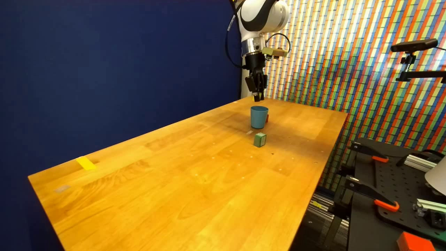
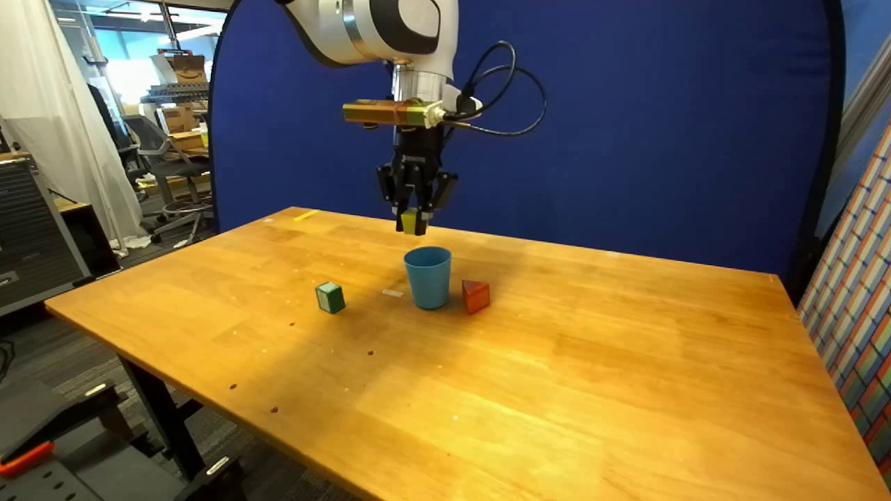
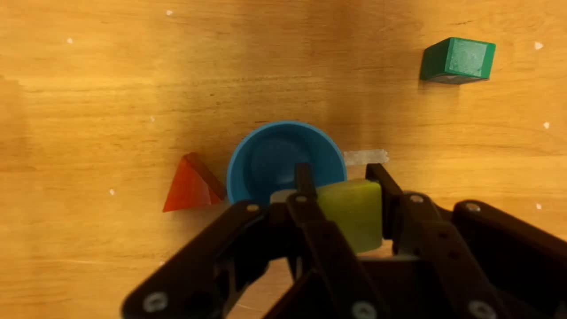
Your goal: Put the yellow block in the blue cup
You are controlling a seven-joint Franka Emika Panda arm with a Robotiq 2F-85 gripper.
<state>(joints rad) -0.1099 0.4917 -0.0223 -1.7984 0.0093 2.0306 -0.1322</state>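
The blue cup [image 1: 259, 118] stands upright on the table in both exterior views [image 2: 429, 282]. In the wrist view its open mouth [image 3: 279, 153] faces the camera and looks empty where visible; the gripper's fingers cover its lower right part. My gripper [image 3: 342, 179] is shut on the yellow block [image 3: 354, 212], one finger on each side of it. In an exterior view the yellow block [image 2: 408, 223] shows between the fingertips. The gripper [image 1: 259, 99] is above the cup, with a gap between the block and the rim. In the wrist view the block appears to the cup's lower right.
A dark green block [image 2: 330, 298] stands on the wooden table [image 2: 626, 390] on one side of the cup. A red wedge-shaped block [image 2: 476, 297] sits close on the cup's other side. A flat yellow tape strip [image 1: 85, 163] lies near a table edge. A blue backdrop [image 2: 626, 139] stands behind.
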